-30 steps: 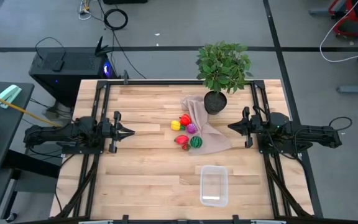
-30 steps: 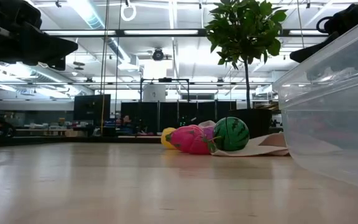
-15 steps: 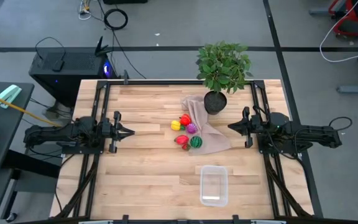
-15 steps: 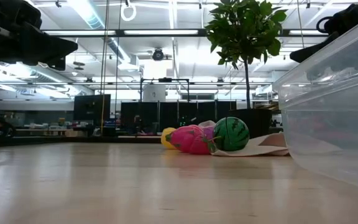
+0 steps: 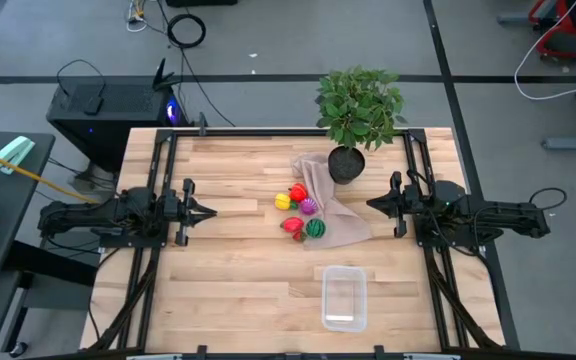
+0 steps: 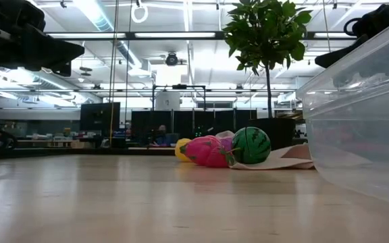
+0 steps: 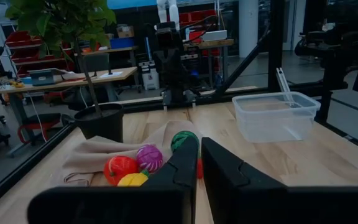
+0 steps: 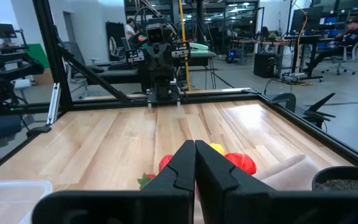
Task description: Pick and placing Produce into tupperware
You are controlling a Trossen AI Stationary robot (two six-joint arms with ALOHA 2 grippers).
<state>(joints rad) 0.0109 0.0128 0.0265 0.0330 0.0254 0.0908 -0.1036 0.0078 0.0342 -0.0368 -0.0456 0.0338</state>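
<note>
Produce: small toy fruits, red [image 5: 297,192], yellow [image 5: 283,201], magenta [image 5: 309,207] and striped green [image 5: 315,228], clustered mid-bench on a beige cloth [image 5: 348,226].
Container: clear rectangular plastic tupperware [image 5: 344,297], empty, near the front edge, apart from the cluster.
Left gripper [image 5: 208,212]: fingers together, hovering at the left side, facing the fruit.
Right gripper [image 5: 372,205]: fingers together, at the right side, likely parked awaiting a first pick.
Plant: leafy potted plant [image 5: 359,105] at the back edge.

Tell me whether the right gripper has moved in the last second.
No. In the high view the right gripper sits at the same spot beside the beige cloth, level with the produce.
</note>
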